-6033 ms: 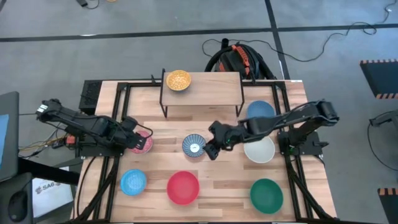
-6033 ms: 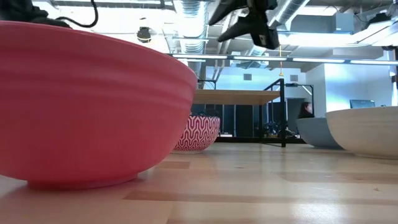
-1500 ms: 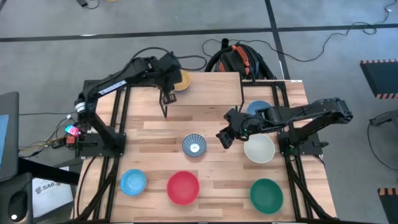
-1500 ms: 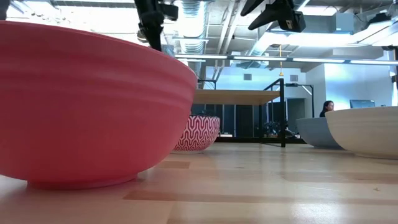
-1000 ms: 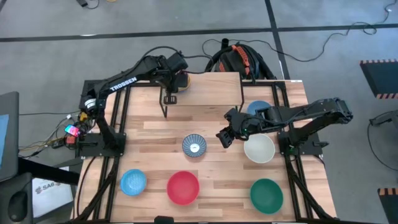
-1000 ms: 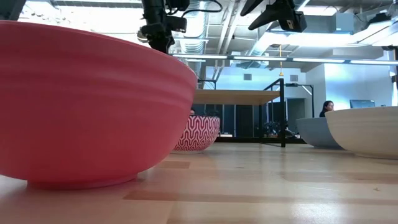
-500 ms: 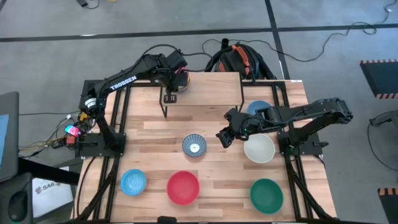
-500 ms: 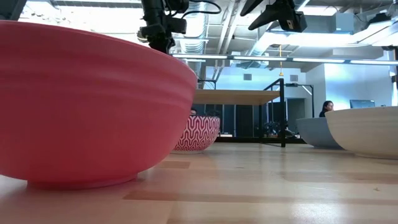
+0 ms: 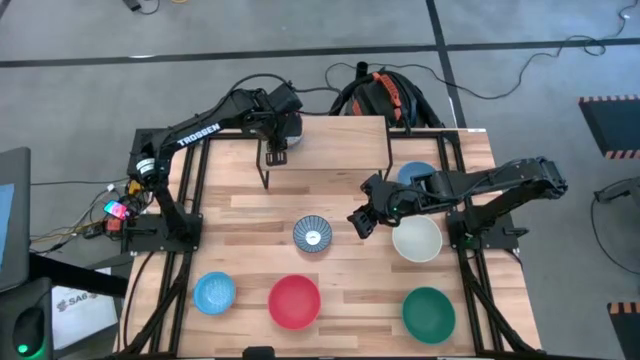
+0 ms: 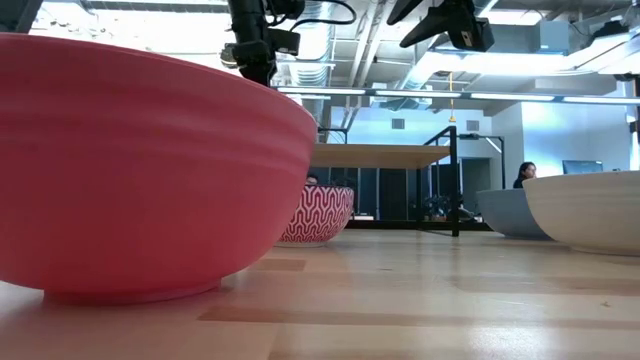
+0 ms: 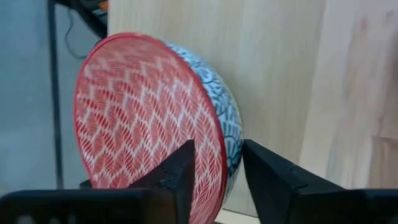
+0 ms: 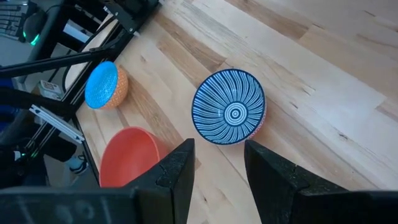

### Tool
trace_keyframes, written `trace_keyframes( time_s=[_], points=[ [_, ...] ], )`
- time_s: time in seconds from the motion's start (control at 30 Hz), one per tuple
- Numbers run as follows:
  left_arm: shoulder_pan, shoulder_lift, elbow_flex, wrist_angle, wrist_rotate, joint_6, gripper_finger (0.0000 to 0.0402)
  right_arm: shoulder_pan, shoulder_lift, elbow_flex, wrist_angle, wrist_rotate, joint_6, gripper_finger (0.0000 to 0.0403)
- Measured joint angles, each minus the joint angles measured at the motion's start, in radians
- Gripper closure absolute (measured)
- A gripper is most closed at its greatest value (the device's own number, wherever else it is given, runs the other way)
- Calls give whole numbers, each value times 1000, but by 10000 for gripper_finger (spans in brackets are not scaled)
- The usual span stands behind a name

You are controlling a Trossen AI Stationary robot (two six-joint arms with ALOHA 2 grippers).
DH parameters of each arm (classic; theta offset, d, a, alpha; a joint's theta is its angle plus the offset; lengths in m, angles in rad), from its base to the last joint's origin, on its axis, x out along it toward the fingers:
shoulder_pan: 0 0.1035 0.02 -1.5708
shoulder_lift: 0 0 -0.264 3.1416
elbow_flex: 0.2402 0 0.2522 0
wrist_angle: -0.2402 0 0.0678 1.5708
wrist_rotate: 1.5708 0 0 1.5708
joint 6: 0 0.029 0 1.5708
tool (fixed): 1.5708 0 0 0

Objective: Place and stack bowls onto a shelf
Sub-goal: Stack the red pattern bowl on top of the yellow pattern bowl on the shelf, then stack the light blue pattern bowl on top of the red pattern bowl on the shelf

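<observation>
My left gripper (image 9: 284,128) is over the far left corner of the shelf (image 9: 340,145), shut on the pink bowl (image 11: 149,118), which is red-patterned inside and blue-patterned outside. The yellow bowl is hidden. My right gripper (image 9: 358,222) hovers open and empty above the table, between the blue-and-white patterned bowl (image 9: 312,234) and the white bowl (image 9: 416,240). In the right wrist view it (image 12: 221,174) is above and just short of the patterned bowl (image 12: 228,115), which rests on its base. My left gripper holds the pink bowl by its rim (image 11: 219,163), one finger (image 11: 180,171) inside the bowl and one (image 11: 267,177) outside. The fingers come from above, pointing down. The bowl hangs steeply tilted below them over the shelf board (image 11: 273,62); whether it touches anything below, I cannot tell.
On the table stand a light blue bowl (image 9: 214,292), a red bowl (image 9: 294,301) and a teal green bowl (image 9: 428,311) along the near edge. A blue bowl (image 9: 418,175) sits right of the shelf, partly under my right arm. The red bowl (image 10: 140,170) fills the low view's left.
My left gripper with the pink bowl has edged a little toward the table's right over the shelf's far left corner. The yellow bowl, whose edge showed beside it a second ago, is now covered.
</observation>
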Motion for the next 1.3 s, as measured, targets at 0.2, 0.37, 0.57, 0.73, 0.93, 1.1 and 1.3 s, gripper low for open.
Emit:
trace_keyframes(
  time_s=[0.2, 0.37, 0.57, 0.73, 0.93, 1.1, 1.3],
  points=[
    [-47, -20, 24, -11, -74, -25, 250, -1, 0, 0, -3, -5, -24, 237],
    [-85, -22, 74, 18, -51, -61, 249, -1, 0, 0, -5, -14, -42, 237],
    [-89, -19, 15, 64, -25, -107, 248, 0, 0, 0, -20, -18, -49, 237],
    [-80, -18, -46, 71, -31, -126, 248, 18, 0, 0, -44, -18, -49, 237],
    [-98, -19, -51, 69, -75, -179, 248, 32, 0, 0, -45, -18, -62, 237],
    [-143, -34, 11, 44, -129, -237, 248, 31, 0, 0, -43, -23, -101, 237],
    [-209, -75, 42, 12, -121, -474, 248, 29, 0, 0, -40, -45, -164, 237]
  ],
)
